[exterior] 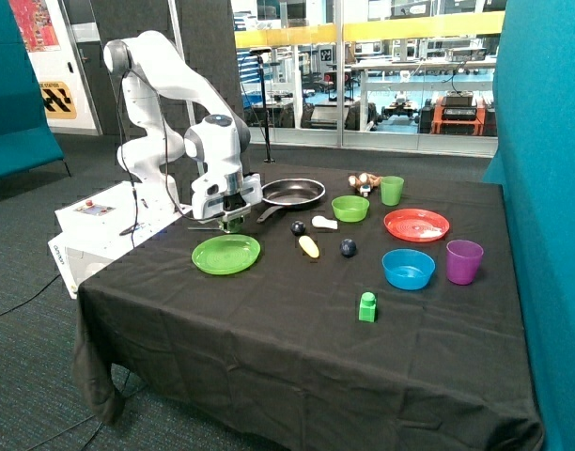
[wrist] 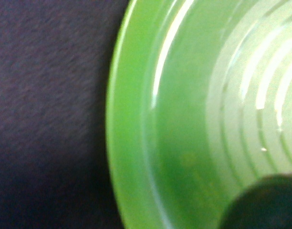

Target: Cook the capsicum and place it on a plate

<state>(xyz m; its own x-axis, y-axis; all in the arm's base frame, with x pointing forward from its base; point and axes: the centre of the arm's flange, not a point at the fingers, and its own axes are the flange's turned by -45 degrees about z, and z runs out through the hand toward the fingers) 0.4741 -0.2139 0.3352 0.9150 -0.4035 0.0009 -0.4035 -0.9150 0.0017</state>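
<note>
Low over the far edge of the plate (exterior: 225, 255) hangs the claw (exterior: 233, 224), pinching the dark green capsicum (wrist: 263, 202); the frying pan (exterior: 292, 193) sits just behind on the desk (exterior: 269, 319)

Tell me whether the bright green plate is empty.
Empty: the flat round bright green plastic plate has nothing lying on it; the hand hovers at its far edge.
</note>
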